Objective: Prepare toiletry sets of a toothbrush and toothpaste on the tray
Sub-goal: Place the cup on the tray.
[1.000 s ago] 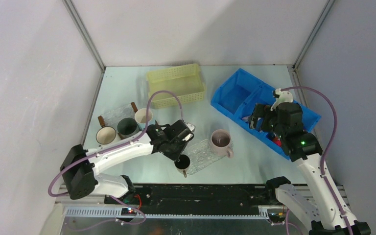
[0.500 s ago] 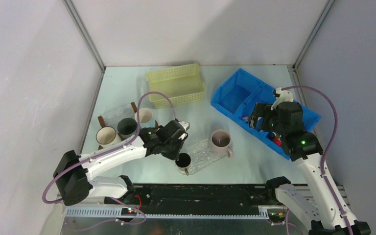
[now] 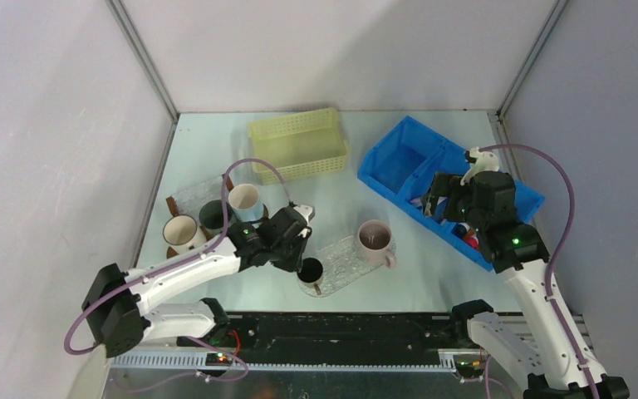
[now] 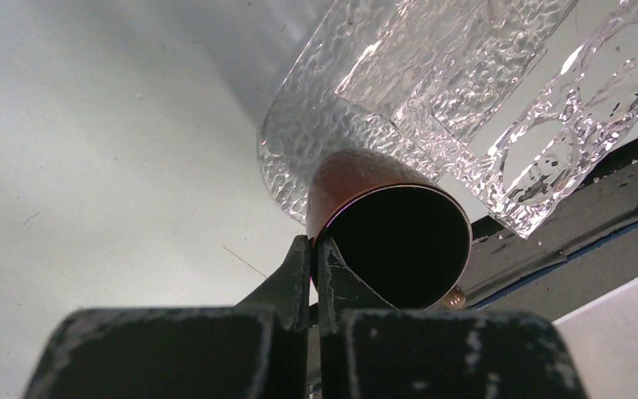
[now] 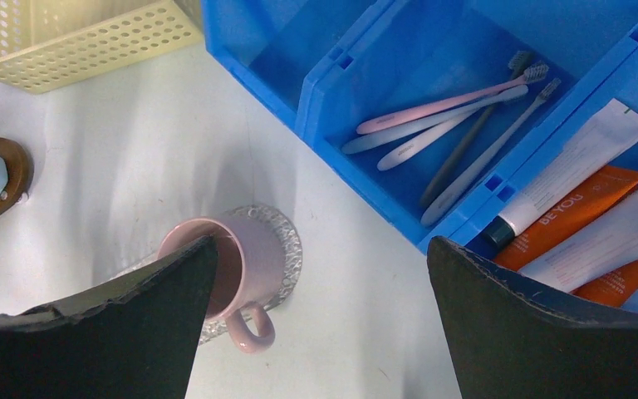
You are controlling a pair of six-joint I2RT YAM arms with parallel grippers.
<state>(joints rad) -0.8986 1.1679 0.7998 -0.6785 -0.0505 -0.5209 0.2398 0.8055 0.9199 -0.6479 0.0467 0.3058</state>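
Observation:
Several pale pink and white toothbrushes (image 5: 449, 116) lie in one compartment of the blue bin (image 5: 357, 75). Orange and white tubes (image 5: 581, 208) lie in the compartment beside them. My right gripper (image 5: 320, 245) is open and empty, hanging above the bin's near-left edge (image 3: 436, 199). The clear textured tray (image 3: 345, 259) lies mid-table with a pink mug (image 3: 374, 237) on its right end. My left gripper (image 4: 313, 241) is shut on the rim of a dark brown mug (image 4: 399, 241), which is at the tray's near left corner (image 3: 310, 272).
A yellow perforated basket (image 3: 299, 145) stands at the back. At the left, a white mug (image 3: 180, 230), a dark green mug (image 3: 213, 216) and a light blue mug (image 3: 243, 199) stand on a second clear tray (image 3: 193, 194). The table's near edge lies just past the brown mug.
My left arm has swung left and nearer, still gripping the brown mug, which barely shifted. The light blue mug is now uncovered. The right arm has hardly moved.

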